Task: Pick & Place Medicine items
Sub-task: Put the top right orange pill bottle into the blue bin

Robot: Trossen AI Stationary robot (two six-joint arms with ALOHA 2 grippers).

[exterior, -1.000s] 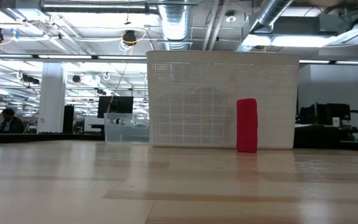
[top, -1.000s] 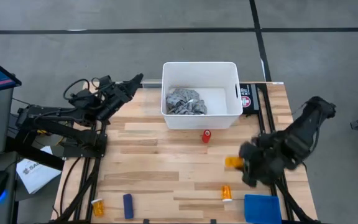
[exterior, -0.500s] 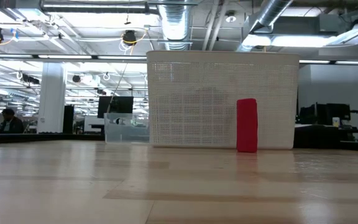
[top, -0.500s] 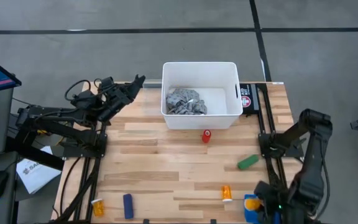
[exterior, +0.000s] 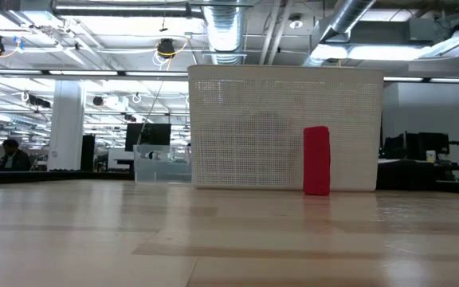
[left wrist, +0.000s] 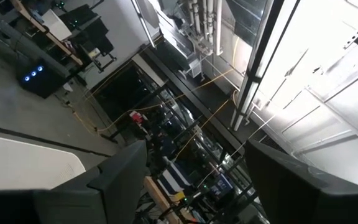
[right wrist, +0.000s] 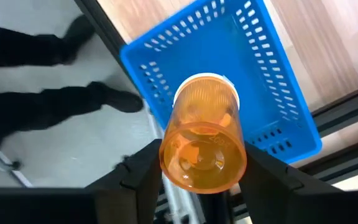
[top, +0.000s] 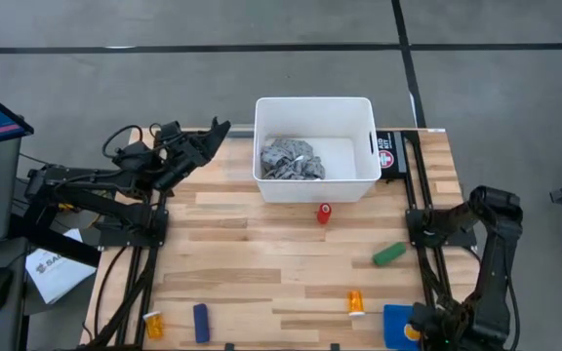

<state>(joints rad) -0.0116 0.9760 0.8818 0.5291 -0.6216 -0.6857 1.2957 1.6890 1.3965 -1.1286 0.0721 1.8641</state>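
Since the earlier frame, right hand (right wrist: 197,168) carried pill bottle (right wrist: 202,146) over blue basket (right wrist: 272,81).

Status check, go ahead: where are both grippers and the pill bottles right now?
Right gripper shut on orange translucent pill bottle, over blue plastic basket. Left gripper open, idle beside white bin. Two pill bottles on table. Nothing blocking.

No label, number or sign is legible anywhere.
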